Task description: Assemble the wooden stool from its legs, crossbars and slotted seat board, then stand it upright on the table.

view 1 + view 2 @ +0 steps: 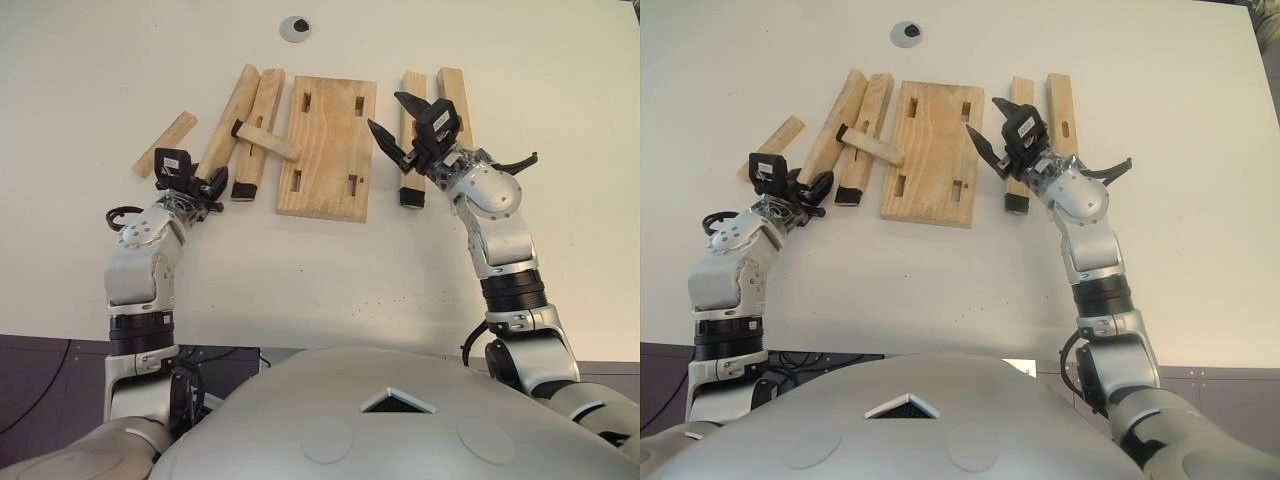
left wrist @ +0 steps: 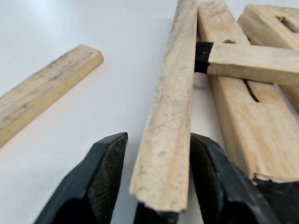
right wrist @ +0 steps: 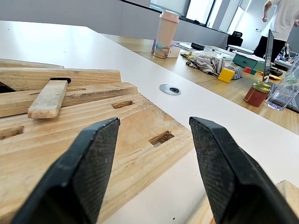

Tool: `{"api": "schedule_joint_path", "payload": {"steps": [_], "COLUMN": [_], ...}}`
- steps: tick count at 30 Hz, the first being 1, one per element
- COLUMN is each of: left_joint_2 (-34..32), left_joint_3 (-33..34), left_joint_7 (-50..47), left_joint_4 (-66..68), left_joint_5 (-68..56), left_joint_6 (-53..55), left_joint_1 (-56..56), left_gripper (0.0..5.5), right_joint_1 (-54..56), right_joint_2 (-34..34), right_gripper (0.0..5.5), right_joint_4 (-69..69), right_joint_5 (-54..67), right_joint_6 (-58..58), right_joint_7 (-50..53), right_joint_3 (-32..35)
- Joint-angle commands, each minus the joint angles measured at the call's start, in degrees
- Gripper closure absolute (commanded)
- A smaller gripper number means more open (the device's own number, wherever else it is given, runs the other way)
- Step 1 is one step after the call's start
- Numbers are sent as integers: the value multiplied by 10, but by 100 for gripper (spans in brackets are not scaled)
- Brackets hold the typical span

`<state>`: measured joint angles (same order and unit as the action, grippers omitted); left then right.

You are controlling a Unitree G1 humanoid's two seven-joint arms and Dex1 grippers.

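Observation:
The slotted seat board [image 1: 330, 148] lies flat at the table's middle. Left of it lie two legs [image 1: 228, 118] [image 1: 262, 125] with a short crossbar [image 1: 268, 141] reaching from the left one over the other. A loose crossbar [image 1: 164, 144] lies further left. Two more legs [image 1: 412, 95] [image 1: 455, 95] lie right of the board. My left gripper [image 1: 216, 183] is open, and its fingers [image 2: 100, 182] straddle the near end of the leftmost leg [image 2: 168, 116]. My right gripper [image 1: 386, 112] hangs open above the board's right edge [image 3: 93, 126], with nothing between its fingers [image 3: 88, 172].
A grey round disc [image 1: 295, 28] is set in the white table [image 1: 320, 270] behind the board. The table's near half is bare. Beyond its far edge another desk carries a cup [image 3: 166, 35] and several small items.

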<state>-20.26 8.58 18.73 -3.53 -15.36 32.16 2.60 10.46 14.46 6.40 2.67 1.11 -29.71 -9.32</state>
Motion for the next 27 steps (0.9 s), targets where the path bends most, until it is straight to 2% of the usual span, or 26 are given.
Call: {"api": "schedule_joint_path", "payload": {"steps": [1, 5, 12, 15, 16, 18, 22, 27], "left_joint_2": [5, 15, 37, 59, 64, 75, 88, 71], "left_joint_3": [14, 25, 55, 78, 81, 77, 54, 20], "left_joint_7": [15, 26, 32, 24, 18, 1, -14, 0], "left_joint_4": [-3, -11, -13, -41, -50, -67, -91, -102], "left_joint_5": [-17, -36, -77, -137, -149, -156, -147, -101], "left_joint_6": [-16, -40, -53, -28, -22, -21, -28, -71], "left_joint_1": [-10, -13, -17, -43, -51, -66, -77, -74], "left_gripper": [379, 450, 451, 451, 451, 451, 451, 451], "right_joint_1": [4, 4, 6, 11, 12, 7, 33, 69], "right_joint_2": [6, 6, 7, -3, -12, -63, -147, -150], "right_gripper": [275, 275, 275, 275, 275, 275, 275, 275], "right_joint_4": [1, 4, 7, 1, -10, -81, -152, -180], "right_joint_5": [-7, -10, -10, 17, 43, 181, 374, 532], "right_joint_6": [1, 3, 3, -17, -37, -146, -304, -458], "right_joint_7": [-2, -1, 2, -1, -7, -5, 73, 147], "right_joint_3": [-1, 0, 5, 20, 29, 60, 108, 157]}}
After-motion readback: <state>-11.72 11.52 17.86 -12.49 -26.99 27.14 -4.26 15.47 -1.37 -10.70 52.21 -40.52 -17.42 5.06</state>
